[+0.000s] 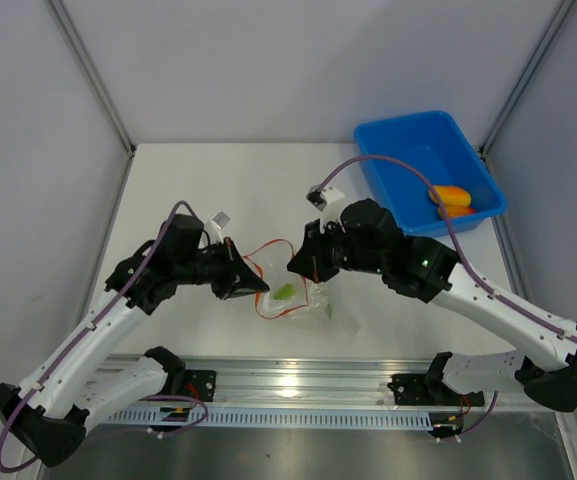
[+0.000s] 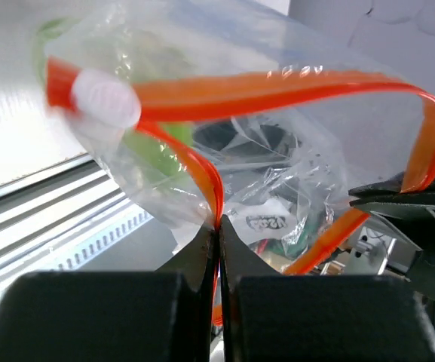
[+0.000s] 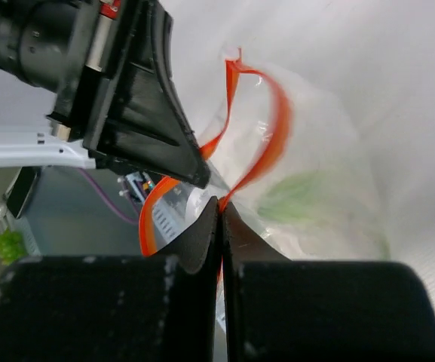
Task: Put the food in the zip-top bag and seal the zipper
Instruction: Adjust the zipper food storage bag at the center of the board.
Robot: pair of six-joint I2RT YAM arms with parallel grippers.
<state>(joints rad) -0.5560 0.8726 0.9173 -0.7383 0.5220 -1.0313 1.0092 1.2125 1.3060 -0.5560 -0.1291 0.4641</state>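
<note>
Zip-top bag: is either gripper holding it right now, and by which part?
Both. The left gripper and right gripper each pinch the zipper strip of the zip-top bag, at opposite sides of its mouth.

The left arm [image 1: 98, 335] and right arm [image 1: 508, 305] are showing white link shells joined by bulky black joint housings, and each is sitting on a black angular base [image 1: 40, 428]. A thin purple cable [image 1: 151, 243] is running along each arm, held against the white shells by small dark clips and looping free near the wrist. The left tool [image 2: 219, 226] and right tool [image 3: 219, 207] are showing matte black fingers [image 2: 194, 260], broad and blocky at the root and tapering through a curve to thin, flat tips.
</note>
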